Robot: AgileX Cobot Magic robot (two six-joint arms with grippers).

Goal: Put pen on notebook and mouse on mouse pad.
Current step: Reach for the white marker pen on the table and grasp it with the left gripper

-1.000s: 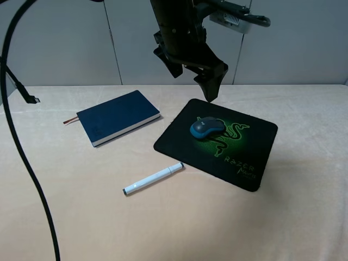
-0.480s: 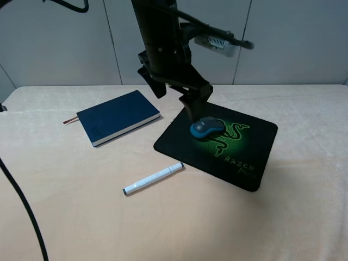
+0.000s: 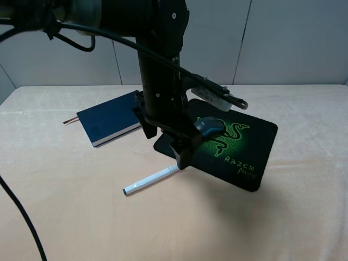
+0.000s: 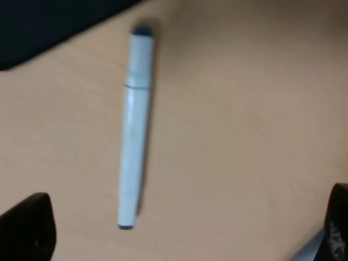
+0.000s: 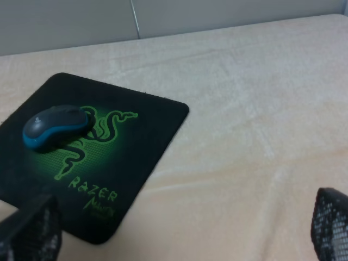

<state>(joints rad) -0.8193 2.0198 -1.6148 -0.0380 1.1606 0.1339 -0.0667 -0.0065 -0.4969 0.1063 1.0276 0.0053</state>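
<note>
- Beige cloth (image 3: 81,217) covers the whole table in the high view. It lies bare and wide along the near side and on both flanks, and a grey panelled wall (image 3: 293,38) closes the back.
- Pen (image 3: 149,181) lies aslant on the bare cloth. One end is just beside the near-left edge of the pad (image 3: 258,136), and the pen is well apart from the notebook (image 3: 106,120), which lies further back on the left.
- Mouse (image 3: 211,126) sits on the pad over the green logo, clear of every pad edge.
- Left gripper (image 3: 182,159) reaches down at the pad-side end of the pen. Its arm (image 3: 160,81) hides the notebook's right corner and part of the pad. Whether the gripper touches the pen cannot be told from this view.
- Left wrist view is blurred. The pen (image 4: 133,130) lies flat on the cloth, with a dark pad corner (image 4: 43,22) beyond its far end.
- Left gripper (image 4: 182,228) has its fingers (image 4: 27,228) spread wide and holds nothing. The pen's nearer end lies in the gap, closer to one finger and touched by neither.
- Right wrist view: the right gripper (image 5: 179,223) has its fingers (image 5: 331,217) far apart and empty.
- Pad (image 5: 157,119) with the mouse (image 5: 54,128) on it lies ahead of that gripper. Bare cloth runs beyond the pad's edges to the wall.
</note>
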